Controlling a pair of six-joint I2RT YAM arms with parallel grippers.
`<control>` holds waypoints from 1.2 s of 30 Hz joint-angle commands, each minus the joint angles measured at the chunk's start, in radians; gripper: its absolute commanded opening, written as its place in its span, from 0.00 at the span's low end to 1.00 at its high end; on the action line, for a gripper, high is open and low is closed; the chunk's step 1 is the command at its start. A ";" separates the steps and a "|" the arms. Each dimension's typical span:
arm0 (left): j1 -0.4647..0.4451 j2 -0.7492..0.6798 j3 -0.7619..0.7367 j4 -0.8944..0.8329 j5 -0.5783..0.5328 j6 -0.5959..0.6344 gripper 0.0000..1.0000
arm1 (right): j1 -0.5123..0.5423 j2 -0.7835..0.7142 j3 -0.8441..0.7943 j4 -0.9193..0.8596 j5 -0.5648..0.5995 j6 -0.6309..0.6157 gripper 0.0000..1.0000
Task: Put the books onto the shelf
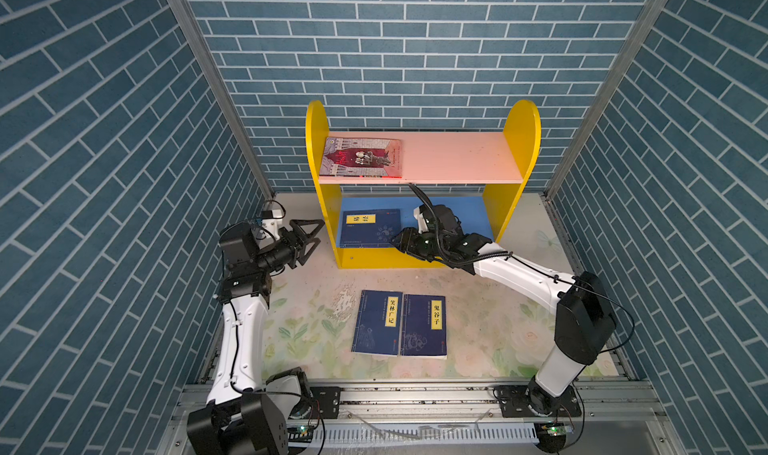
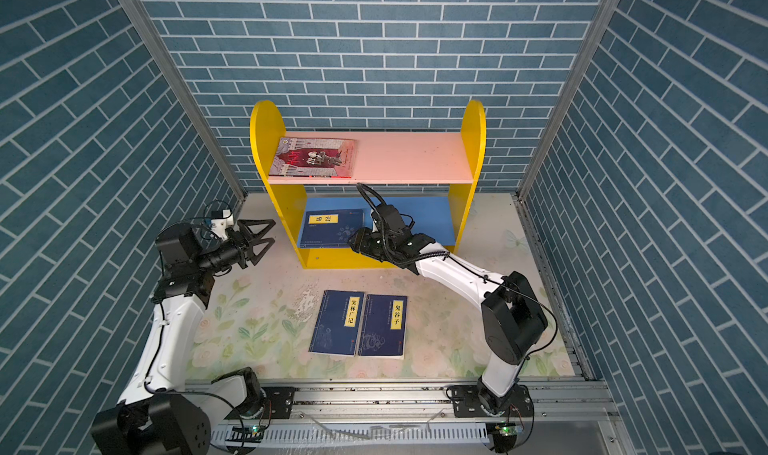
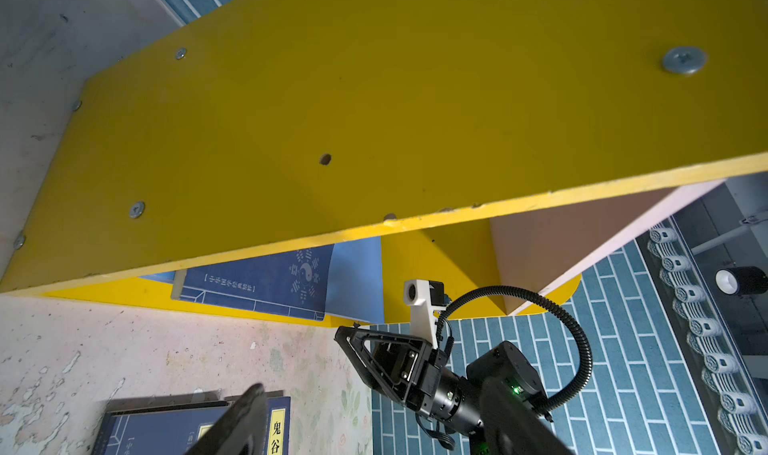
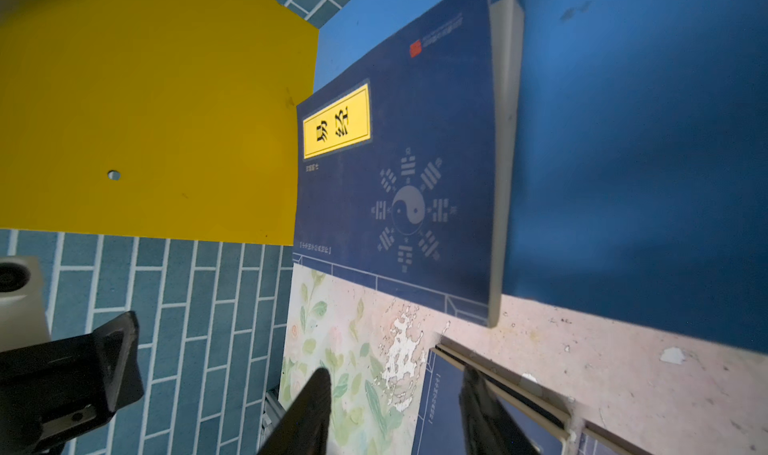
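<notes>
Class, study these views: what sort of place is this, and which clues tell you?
Probably a robot test booth, not a real room: brick-print panels enclose a floral tabletop, and two robot arms stand on a metal rail before a small shelf.

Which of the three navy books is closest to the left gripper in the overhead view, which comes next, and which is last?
1. shelf book: lying on the blue board, just to the right of the left gripper.
2. left table book: flat on the table, toward the front.
3. right table book: beside its neighbour, farther right.
</notes>
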 commanded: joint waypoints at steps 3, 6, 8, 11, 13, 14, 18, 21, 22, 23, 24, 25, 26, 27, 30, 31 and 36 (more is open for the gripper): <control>0.008 -0.023 0.029 -0.026 0.032 0.027 0.83 | -0.027 -0.002 -0.014 0.071 0.041 -0.002 0.51; 0.008 -0.024 0.029 -0.027 0.032 0.026 0.83 | -0.033 0.007 -0.011 0.091 0.044 -0.009 0.51; 0.009 -0.023 0.029 -0.027 0.032 0.027 0.83 | -0.038 0.017 -0.007 0.097 0.046 -0.011 0.51; 0.009 -0.026 0.029 -0.028 0.032 0.024 0.83 | -0.043 0.044 0.006 0.086 0.046 -0.005 0.51; 0.009 -0.027 0.030 -0.032 0.032 0.024 0.83 | -0.044 0.060 0.011 0.083 0.044 -0.003 0.51; 0.009 -0.027 0.031 -0.030 0.032 0.023 0.83 | -0.048 0.069 0.015 0.085 0.039 -0.002 0.51; 0.009 -0.028 0.035 -0.033 0.036 0.024 0.83 | -0.051 0.100 0.028 0.107 0.016 0.004 0.51; 0.009 -0.026 0.038 -0.036 0.037 0.024 0.83 | -0.051 0.118 0.041 0.119 0.001 0.014 0.51; 0.009 -0.027 0.040 -0.035 0.037 0.024 0.83 | -0.051 0.124 0.045 0.124 -0.005 0.018 0.51; 0.009 -0.027 0.041 -0.035 0.036 0.024 0.83 | -0.052 0.131 0.051 0.128 -0.011 0.020 0.51; 0.009 -0.026 0.042 -0.036 0.035 0.023 0.83 | -0.051 0.136 0.055 0.130 -0.017 0.021 0.51; 0.009 -0.025 0.041 -0.036 0.034 0.022 0.83 | -0.051 0.143 0.062 0.131 -0.025 0.025 0.51; 0.009 -0.026 0.040 -0.036 0.034 0.021 0.83 | -0.051 0.149 0.067 0.138 -0.035 0.030 0.51; 0.009 -0.027 0.040 -0.038 0.033 0.021 0.83 | -0.051 0.156 0.071 0.147 -0.046 0.038 0.51; 0.009 -0.027 0.035 -0.041 0.033 0.024 0.83 | -0.050 0.166 0.073 0.177 -0.064 0.058 0.51; 0.009 -0.029 0.034 -0.042 0.033 0.023 0.83 | -0.051 0.170 0.076 0.184 -0.071 0.062 0.51; 0.009 -0.029 0.032 -0.041 0.031 0.021 0.83 | -0.051 0.184 0.091 0.195 -0.082 0.073 0.50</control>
